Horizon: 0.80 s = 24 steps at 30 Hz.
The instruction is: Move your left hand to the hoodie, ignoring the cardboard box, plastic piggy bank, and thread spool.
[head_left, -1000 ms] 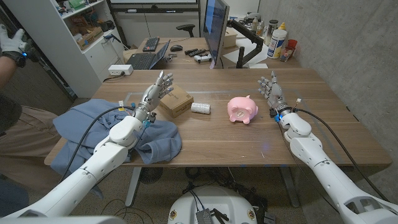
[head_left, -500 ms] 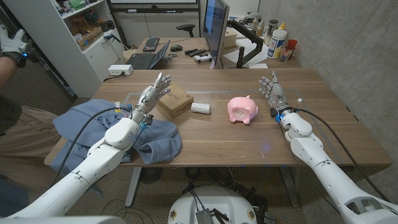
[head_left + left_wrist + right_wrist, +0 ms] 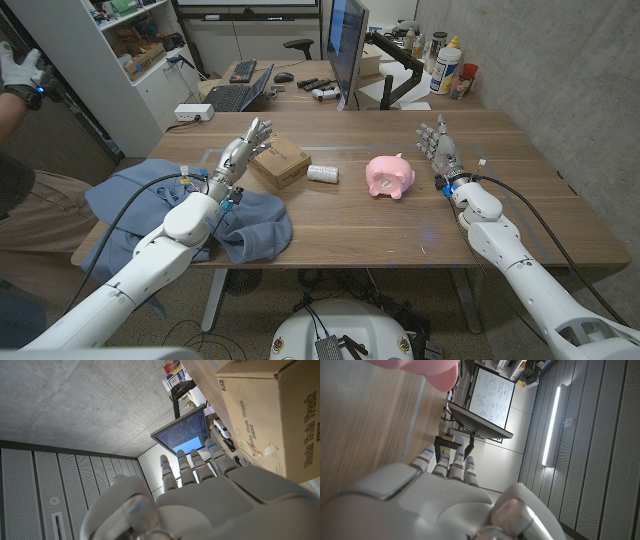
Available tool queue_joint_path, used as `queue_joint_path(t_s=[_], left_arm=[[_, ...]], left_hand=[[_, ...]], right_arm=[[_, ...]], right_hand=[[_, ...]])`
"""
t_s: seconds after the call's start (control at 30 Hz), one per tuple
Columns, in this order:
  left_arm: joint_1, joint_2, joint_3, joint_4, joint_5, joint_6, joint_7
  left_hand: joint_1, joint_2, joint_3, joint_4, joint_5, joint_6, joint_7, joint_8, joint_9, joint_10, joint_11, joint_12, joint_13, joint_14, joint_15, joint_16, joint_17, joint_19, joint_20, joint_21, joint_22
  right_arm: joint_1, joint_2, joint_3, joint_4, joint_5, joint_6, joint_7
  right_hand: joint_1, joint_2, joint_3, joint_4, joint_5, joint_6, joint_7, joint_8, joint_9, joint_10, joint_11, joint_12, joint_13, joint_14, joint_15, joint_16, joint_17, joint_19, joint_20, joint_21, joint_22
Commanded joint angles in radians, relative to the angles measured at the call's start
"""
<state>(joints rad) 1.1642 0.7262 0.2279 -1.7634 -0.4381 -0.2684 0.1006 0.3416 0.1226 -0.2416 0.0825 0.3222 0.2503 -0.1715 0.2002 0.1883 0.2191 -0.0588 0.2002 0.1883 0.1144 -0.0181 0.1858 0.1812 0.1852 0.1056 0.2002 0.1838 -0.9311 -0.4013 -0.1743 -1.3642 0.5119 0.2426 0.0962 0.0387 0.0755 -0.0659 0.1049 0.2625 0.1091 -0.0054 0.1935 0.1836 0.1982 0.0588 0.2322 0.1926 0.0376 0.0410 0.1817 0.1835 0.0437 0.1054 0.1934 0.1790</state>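
on the table's (image 3: 400,225) left end we see the hoodie (image 3: 130,195), a blue crumpled heap whose long axis runs roughly from the far left corner toward the near edge, with part of it hanging over the left side; which end is the hood we cannot tell. our left hand (image 3: 243,150) hovers above the table just past the hoodie's far right edge, fingers spread and reaching away from us toward the box (image 3: 279,160), holding nothing. the left forearm lies over the hoodie, a black cable looping beside it. in the left wrist view the same left hand (image 3: 210,500) shows its fingers apart, with the box (image 3: 270,415) just beside them.

just right of the box lies the spool (image 3: 322,173), white and on its side, and further right the pink piggy bank (image 3: 390,176). our right hand (image 3: 437,148) stands upright near the piggy bank's right side, fingers apart and empty; the right wrist view shows that hand (image 3: 455,495) over the wood with a pink edge of the piggy bank (image 3: 435,372) close by.

the table is brown wood grain. behind it stand a monitor (image 3: 345,45), a laptop (image 3: 238,92) on another desk, a white shelf (image 3: 120,60) and a grey concrete wall. a person's gloved hand (image 3: 22,68) shows at the far left edge.
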Motion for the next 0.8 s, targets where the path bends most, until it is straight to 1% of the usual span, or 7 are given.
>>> queue_joint_path(t_s=[0.03,0.3,0.33,0.37,0.5,0.8], left_arm=[[0.043,-0.002,-0.029,-0.039,0.030,-0.004,0.021],[0.069,-0.006,-0.049,-0.061,0.067,0.000,0.047],[0.076,-0.004,-0.052,-0.069,0.080,0.006,0.056],[0.082,-0.004,-0.055,-0.074,0.088,0.009,0.062],[0.098,-0.018,-0.065,-0.077,0.062,-0.003,0.047],[0.142,-0.019,-0.101,-0.116,0.084,-0.002,0.061]], left_hand=[[0.009,-0.002,-0.006,0.002,0.000,0.011,0.001,0.003,0.002,0.008,-0.004,0.005,0.004,-0.007,0.002,0.000,0.004,-0.007,0.000,0.002,0.005],[0.009,-0.002,-0.005,0.002,0.000,0.012,-0.001,0.003,0.002,0.008,-0.005,0.005,0.004,-0.009,0.004,0.000,0.004,-0.009,0.001,0.002,0.005],[0.009,-0.002,-0.005,0.002,0.000,0.013,0.000,0.003,0.002,0.008,-0.010,0.005,0.004,-0.009,0.004,0.000,0.004,-0.009,0.001,0.002,0.005],[0.009,-0.002,-0.005,0.002,0.000,0.013,0.000,0.003,0.002,0.007,-0.006,0.005,0.004,-0.010,0.003,0.000,0.004,-0.009,0.001,0.002,0.005],[0.009,-0.002,-0.005,0.002,0.000,0.013,-0.001,0.003,0.002,0.008,-0.005,0.005,0.004,-0.010,0.004,0.001,0.004,-0.010,0.001,0.002,0.004],[0.010,-0.002,-0.005,0.002,-0.001,0.014,0.000,0.003,0.002,0.009,-0.005,0.005,0.004,-0.011,0.005,0.001,0.003,-0.012,0.002,0.002,0.004]], right_arm=[[-0.007,-0.001,0.003,-0.004,0.003,-0.004,-0.005],[-0.005,0.001,-0.001,-0.003,0.000,-0.001,-0.004],[-0.005,0.001,-0.001,-0.003,0.000,-0.002,-0.004],[-0.005,0.001,-0.002,-0.001,-0.002,0.001,-0.004],[-0.002,0.003,-0.003,0.004,0.000,-0.002,-0.003],[0.003,0.010,-0.006,0.020,-0.001,0.003,0.002]], right_hand=[[0.002,0.031,0.005,0.008,0.002,0.008,0.002,0.001,0.003,0.008,0.002,0.005,0.003,-0.002,0.008,0.006,0.002,-0.002,0.008,0.006,0.004],[0.002,0.031,0.005,0.008,0.002,0.008,0.001,0.001,0.003,0.007,0.001,0.005,0.003,-0.003,0.008,0.006,0.002,-0.002,0.009,0.006,0.004],[0.002,0.031,0.005,0.008,0.002,0.009,0.001,0.001,0.003,0.007,0.001,0.005,0.003,-0.003,0.008,0.006,0.002,-0.003,0.009,0.005,0.004],[0.002,0.031,0.005,0.008,0.002,0.008,0.001,0.001,0.003,0.007,0.001,0.005,0.003,-0.003,0.008,0.006,0.002,-0.003,0.009,0.005,0.004],[0.002,0.031,0.005,0.008,0.001,0.008,0.002,0.000,0.003,0.008,0.001,0.006,0.003,-0.003,0.008,0.006,0.002,-0.003,0.009,0.006,0.004],[0.002,0.031,0.005,0.008,0.001,0.008,0.002,0.000,0.003,0.008,0.001,0.006,0.003,-0.003,0.008,0.006,0.002,-0.002,0.009,0.006,0.004]])
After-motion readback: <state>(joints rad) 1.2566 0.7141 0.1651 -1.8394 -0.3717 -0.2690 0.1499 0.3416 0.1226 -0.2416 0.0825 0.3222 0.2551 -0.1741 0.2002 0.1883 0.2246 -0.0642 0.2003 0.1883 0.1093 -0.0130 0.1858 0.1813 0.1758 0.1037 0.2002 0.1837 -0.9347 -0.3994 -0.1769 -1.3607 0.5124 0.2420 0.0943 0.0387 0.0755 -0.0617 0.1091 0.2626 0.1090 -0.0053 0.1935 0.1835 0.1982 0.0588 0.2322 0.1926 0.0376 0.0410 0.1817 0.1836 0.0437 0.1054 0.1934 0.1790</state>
